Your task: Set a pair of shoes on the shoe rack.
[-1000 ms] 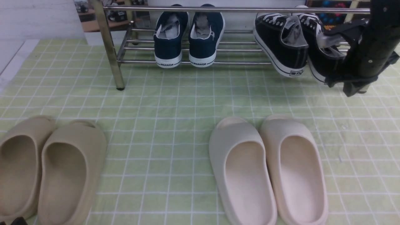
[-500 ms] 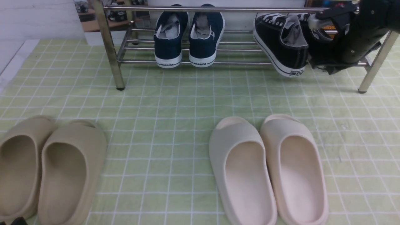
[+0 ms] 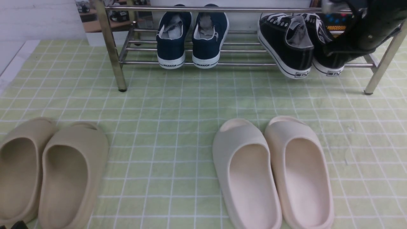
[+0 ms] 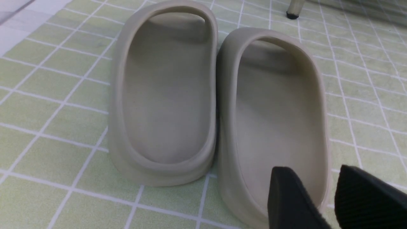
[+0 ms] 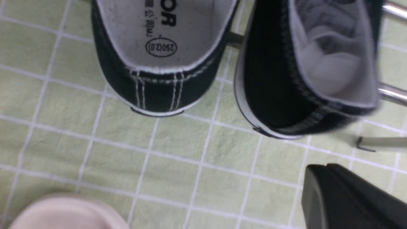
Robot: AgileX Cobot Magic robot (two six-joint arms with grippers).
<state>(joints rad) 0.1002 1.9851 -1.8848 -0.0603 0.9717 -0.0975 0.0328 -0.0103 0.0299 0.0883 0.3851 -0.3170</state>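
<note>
Shoe rack [image 3: 241, 9] at the back holds navy sneakers [image 3: 190, 38] and both black sneakers [image 3: 286, 44], heels over the front rod. Right gripper [image 5: 337, 200] above them, fingers together, empty. Left gripper [image 4: 327, 197] fingers apart over beige slippers [image 4: 222, 101].

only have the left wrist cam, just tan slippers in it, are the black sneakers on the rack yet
Observer: Yes, both black sneakers sit at the right end of the shoe rack, heels toward the robot.
Operator: sitting flat?
Observer: The one nearer the middle of the rack is tilted, and its heel overhangs the front rod.
Operator: right gripper holding anything?
Observer: No, the right gripper is shut and empty.
</note>
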